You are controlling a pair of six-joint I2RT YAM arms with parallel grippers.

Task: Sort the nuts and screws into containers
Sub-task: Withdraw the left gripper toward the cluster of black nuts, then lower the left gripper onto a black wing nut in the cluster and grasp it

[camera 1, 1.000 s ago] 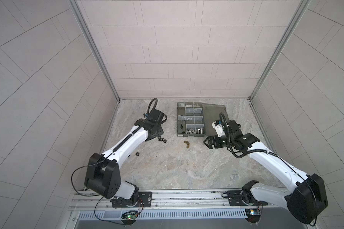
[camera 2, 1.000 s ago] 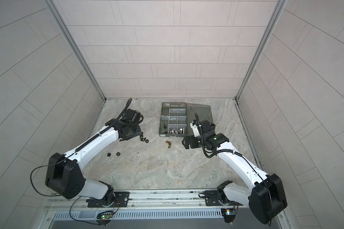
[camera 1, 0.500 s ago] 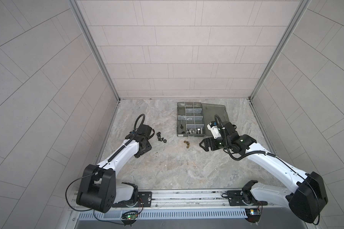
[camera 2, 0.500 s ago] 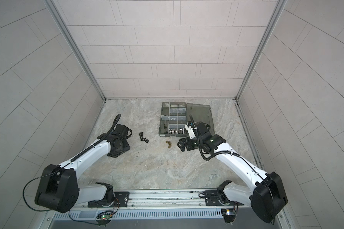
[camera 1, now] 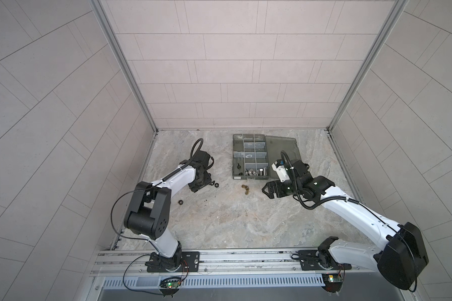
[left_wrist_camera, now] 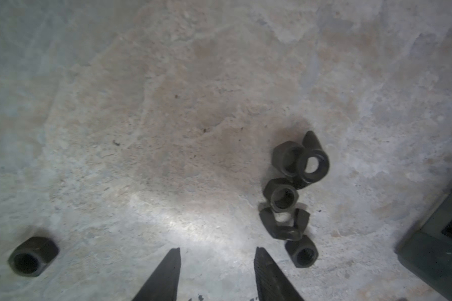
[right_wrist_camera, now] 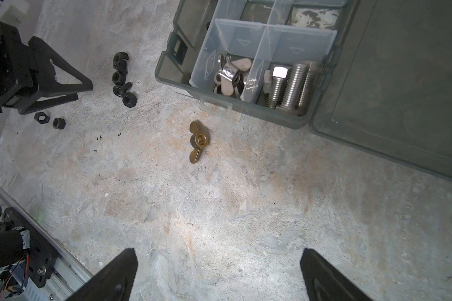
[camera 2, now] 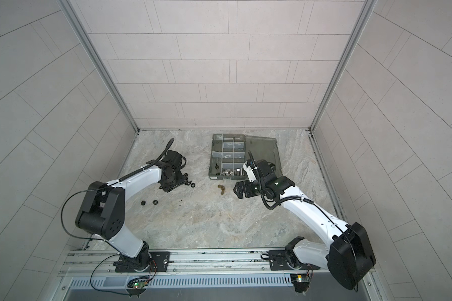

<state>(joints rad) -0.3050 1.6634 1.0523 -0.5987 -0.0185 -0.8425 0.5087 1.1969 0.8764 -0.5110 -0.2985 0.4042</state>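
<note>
Several black nuts (left_wrist_camera: pixel 285 195) lie bunched on the marble floor, just beside my left gripper (left_wrist_camera: pixel 218 250), which is open over bare floor with nothing between its fingers. One more black nut (left_wrist_camera: pixel 33 256) lies apart on its other side. A brass wing nut (right_wrist_camera: pixel 196 140) lies in front of the organizer box (camera 1: pixel 249 156), ahead of my right gripper (right_wrist_camera: pixel 218 251), which is wide open and empty. In the box's near containers sit the silver screws (right_wrist_camera: pixel 290 83) and silver wing nuts (right_wrist_camera: pixel 230 73). In both top views the left gripper (camera 1: pixel 202 182) and right gripper (camera 1: pixel 265 190) flank the brass nuts (camera 1: pixel 245 189).
The box's lid (camera 1: pixel 282 148) lies open flat to its right, behind my right wrist. Two loose black nuts (camera 2: pixel 148 202) lie near the left arm. Grey panel walls close in the floor on three sides, and a metal rail (camera 1: pixel 219 258) runs along the front.
My left arm swung away toward the front left, then came back beside the black nut cluster. The right gripper edged slightly left toward the brass nuts, staying open.
</note>
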